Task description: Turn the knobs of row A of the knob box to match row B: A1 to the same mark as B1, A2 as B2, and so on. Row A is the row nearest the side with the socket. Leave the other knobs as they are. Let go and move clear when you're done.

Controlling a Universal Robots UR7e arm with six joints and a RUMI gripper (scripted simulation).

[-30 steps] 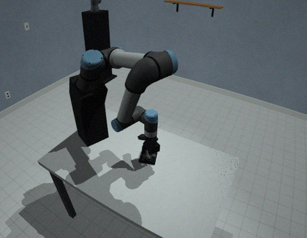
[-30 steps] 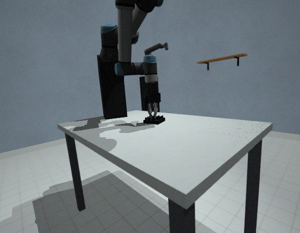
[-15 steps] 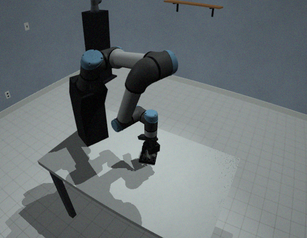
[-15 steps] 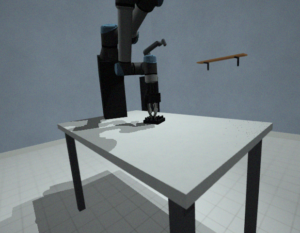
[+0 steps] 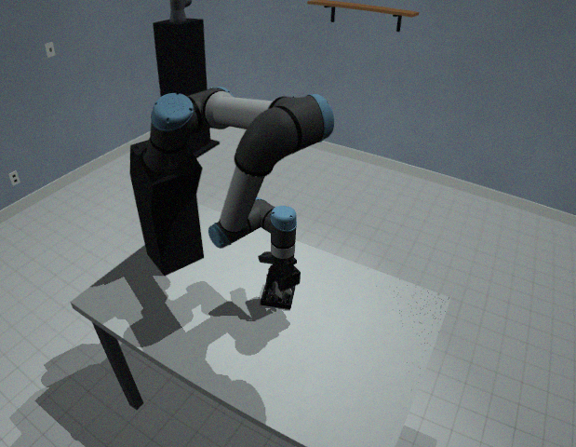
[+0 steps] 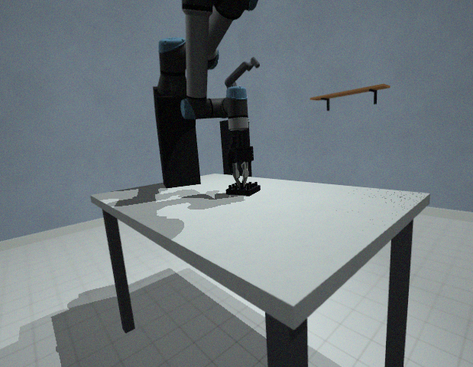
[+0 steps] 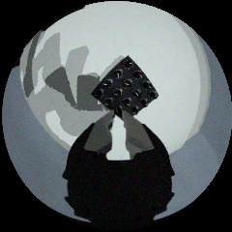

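The black knob box lies on the table under the arm, with several rows of small dark knobs on its top. In the wrist view it is turned like a diamond. My gripper points down at the box, its fingertips close together at knob height. In the wrist view they are shut on a dark knob at the box's near corner. The knob marks and letters are too dark and small to read. The socket cannot be made out, so I cannot tell which row the held knob is in.
The light table carries the box, with arm shadows on its left part. The arm's black pedestal stands at the back left. A second arm on a black pedestal stands behind. A wooden shelf is on the wall.
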